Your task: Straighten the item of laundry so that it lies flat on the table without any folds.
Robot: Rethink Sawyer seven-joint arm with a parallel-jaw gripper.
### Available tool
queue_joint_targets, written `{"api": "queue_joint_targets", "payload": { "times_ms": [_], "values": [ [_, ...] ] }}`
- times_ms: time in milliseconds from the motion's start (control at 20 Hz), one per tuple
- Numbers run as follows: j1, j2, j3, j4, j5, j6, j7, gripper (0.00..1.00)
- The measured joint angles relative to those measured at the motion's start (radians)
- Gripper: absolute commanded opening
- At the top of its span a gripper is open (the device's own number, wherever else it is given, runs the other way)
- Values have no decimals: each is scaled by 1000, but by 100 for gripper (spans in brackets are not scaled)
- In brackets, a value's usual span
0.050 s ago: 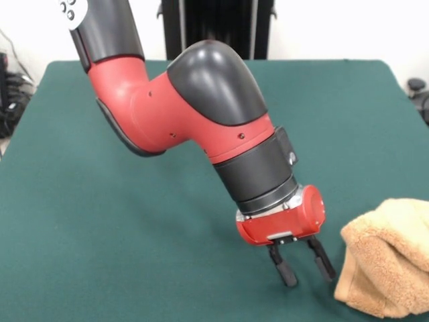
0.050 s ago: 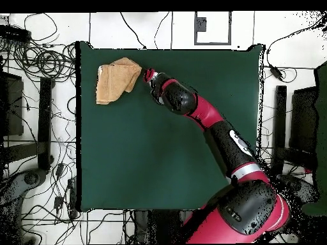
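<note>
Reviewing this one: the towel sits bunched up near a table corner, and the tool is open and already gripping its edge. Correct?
Not quite. The towel is bunched near a corner of the table, and the tool is open, but it grips nothing: the front view shows green cloth between its fingers and the towel's edge. It hovers beside the towel, not touching it.

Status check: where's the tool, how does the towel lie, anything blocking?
Tool open, empty, low over the table, just beside the towel. Towel bunched and folded near the table corner, not flat. Nothing in the way.
</note>
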Motion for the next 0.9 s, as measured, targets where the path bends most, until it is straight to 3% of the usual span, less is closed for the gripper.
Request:
{"api": "queue_joint_targets", "payload": {
  "times_ms": [900],
  "values": [
    [-22,25,34,26,30,0,0,100]
  ]
}}
